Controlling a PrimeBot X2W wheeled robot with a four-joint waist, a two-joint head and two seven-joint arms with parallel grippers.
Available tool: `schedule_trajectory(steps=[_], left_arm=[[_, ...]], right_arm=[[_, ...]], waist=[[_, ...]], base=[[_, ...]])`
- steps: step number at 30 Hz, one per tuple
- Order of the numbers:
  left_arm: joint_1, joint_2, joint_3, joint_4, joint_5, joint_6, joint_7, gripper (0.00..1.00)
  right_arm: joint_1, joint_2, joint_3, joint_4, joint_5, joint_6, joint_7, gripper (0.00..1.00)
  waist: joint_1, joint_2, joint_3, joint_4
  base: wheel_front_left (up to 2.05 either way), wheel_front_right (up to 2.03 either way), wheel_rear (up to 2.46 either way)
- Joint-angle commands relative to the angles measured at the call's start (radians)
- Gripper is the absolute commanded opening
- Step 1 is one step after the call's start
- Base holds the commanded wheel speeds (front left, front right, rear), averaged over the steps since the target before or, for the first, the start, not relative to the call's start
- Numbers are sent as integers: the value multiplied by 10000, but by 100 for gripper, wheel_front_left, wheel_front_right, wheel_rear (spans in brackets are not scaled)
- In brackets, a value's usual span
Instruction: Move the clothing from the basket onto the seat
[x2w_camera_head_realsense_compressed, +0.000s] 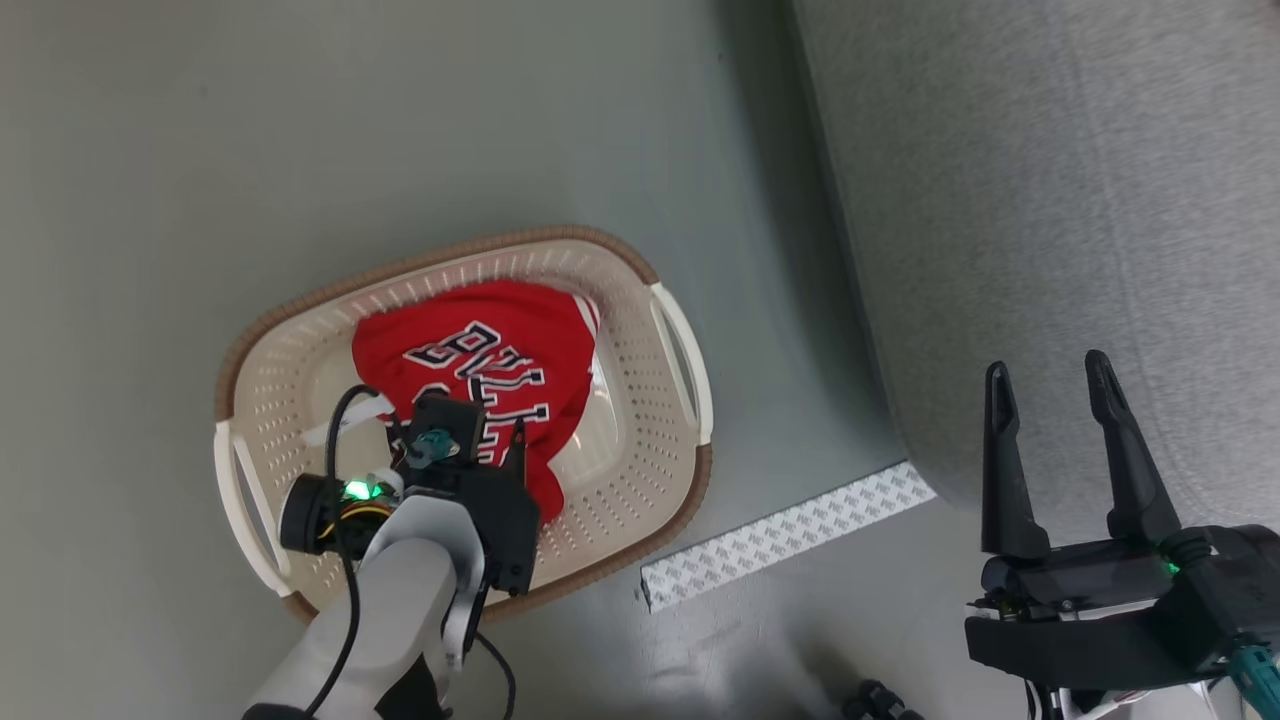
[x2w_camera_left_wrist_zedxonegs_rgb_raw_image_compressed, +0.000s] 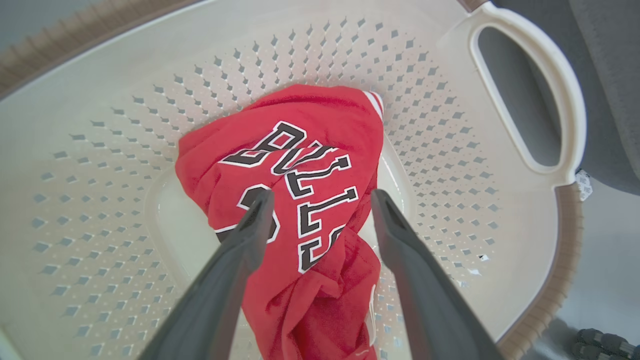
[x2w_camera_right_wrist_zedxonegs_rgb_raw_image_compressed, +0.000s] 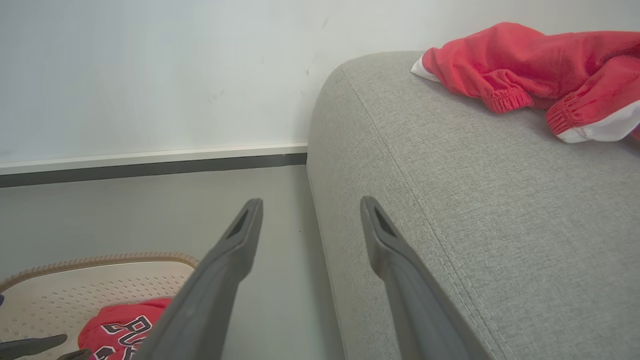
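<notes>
The clothing (x2w_camera_head_realsense_compressed: 480, 345), a crumpled red jersey with black-and-white letters, lies in the cream basket (x2w_camera_head_realsense_compressed: 650, 470) on the floor. My left gripper (x2w_camera_left_wrist_zedxonegs_rgb_raw_image_compressed: 321, 200) points down into the basket and is open, its two fingers straddling the jersey's (x2w_camera_left_wrist_zedxonegs_rgb_raw_image_compressed: 310, 150) lettering with nothing clamped. The basket wall (x2w_camera_left_wrist_zedxonegs_rgb_raw_image_compressed: 450, 150) rings the cloth. My right gripper (x2w_camera_head_realsense_compressed: 1046, 368) stands open and empty at the near edge of the grey seat (x2w_camera_head_realsense_compressed: 1050, 200). In the right wrist view that gripper (x2w_camera_right_wrist_zedxonegs_rgb_raw_image_compressed: 310, 204) points along the seat's (x2w_camera_right_wrist_zedxonegs_rgb_raw_image_compressed: 475, 210) side, and a second red garment (x2w_camera_right_wrist_zedxonegs_rgb_raw_image_compressed: 525, 65) with white trim lies on top.
A white patterned tape strip (x2w_camera_head_realsense_compressed: 790, 535) lies on the grey floor between basket and seat. A white wall with a dark skirting (x2w_camera_right_wrist_zedxonegs_rgb_raw_image_compressed: 150, 167) stands behind. A small dark object (x2w_camera_head_realsense_compressed: 880, 700) sits at the bottom edge.
</notes>
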Motion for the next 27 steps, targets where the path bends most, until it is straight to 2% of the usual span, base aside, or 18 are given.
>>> schedule_trajectory(steps=[1,9,14,18,27], left_arm=[[-140,51,-181,-32,-235,98,-8,100],[-790,62,-2200,9,-1463,924,965,100],[-1080,56,-2983,-98,-2246,1182,845,100],[-1227,62,-3403,130,-2824,1183,554,100],[-1533,54,-4175,1058,-3581,946,331,100]], right_arm=[[5,17,-18,-88,-35,-3,-8,100],[209,15,-279,-455,-231,-3,-9,100],[185,15,-901,-1019,-255,-3,-7,100],[80,17,-1275,-1479,36,-3,-9,100],[253,20,-1734,-1885,-92,-3,-9,100]], waist=[[-2,-3,508,94],[-2,-3,991,467],[-2,-3,1141,697],[-2,-3,1189,820],[-2,-3,1383,918]], base=[[0,0,0],[0,0,0],[0,0,0],[0,0,0],[0,0,0]])
